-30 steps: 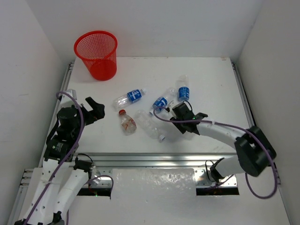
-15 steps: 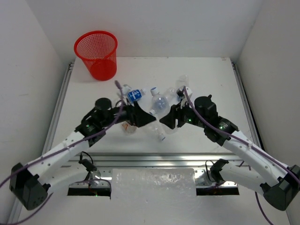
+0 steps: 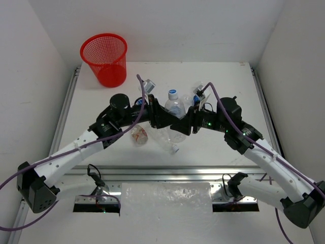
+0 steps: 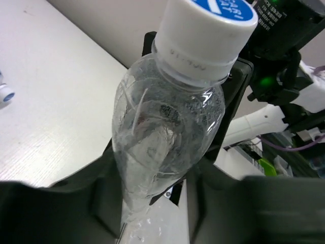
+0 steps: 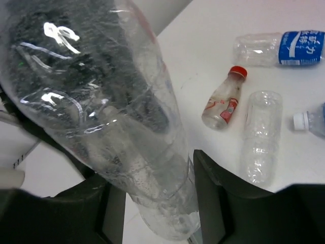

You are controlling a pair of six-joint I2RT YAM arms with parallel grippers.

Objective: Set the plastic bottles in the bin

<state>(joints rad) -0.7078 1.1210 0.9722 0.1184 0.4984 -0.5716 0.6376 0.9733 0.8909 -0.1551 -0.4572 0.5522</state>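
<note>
**Top view.** Both arms reach in over the middle of the tabletop [image 3: 228,81] and meet at one clear bottle [image 3: 175,109]. It is off the surface, and its white cap points toward the far wall. The left end effector [image 3: 163,118] holds it from the left and the right end effector [image 3: 188,124] from the right. Their black fingers meet across the middle of the bottle.
- The bin [image 3: 109,66] stands upright at the far left corner. It is well apart from both arms and from the raised bottle.
- A red-capped bottle [image 3: 138,134] lies on the tabletop just below the left forearm.
- An unlabelled bottle [image 3: 163,138] lies beside it, with its cap toward the near edge.

**Left wrist view.** The clear bottle fills the centre, with its blue-printed white cap at the top. The left end effector is closed on the bottle's body, with a dark finger [image 4: 104,183] pressed against each side. The right end effector's housing sits right behind the bottle, with a green light on it. At the left edge, a small white cap of another bottle lies on the tabletop.

**Right wrist view.** The same crinkled clear bottle runs diagonally across the frame. Its lower end sits between the two black fingers [image 5: 218,193], and the right end effector is gripping it there.
- Beyond it, the red-capped bottle and the unlabelled bottle lie side by side on the tabletop, apart from each other.
- A blue-labelled bottle [image 5: 299,48] lies further off, at the upper right.
- A white-capped neck pokes in at the right edge.
</note>
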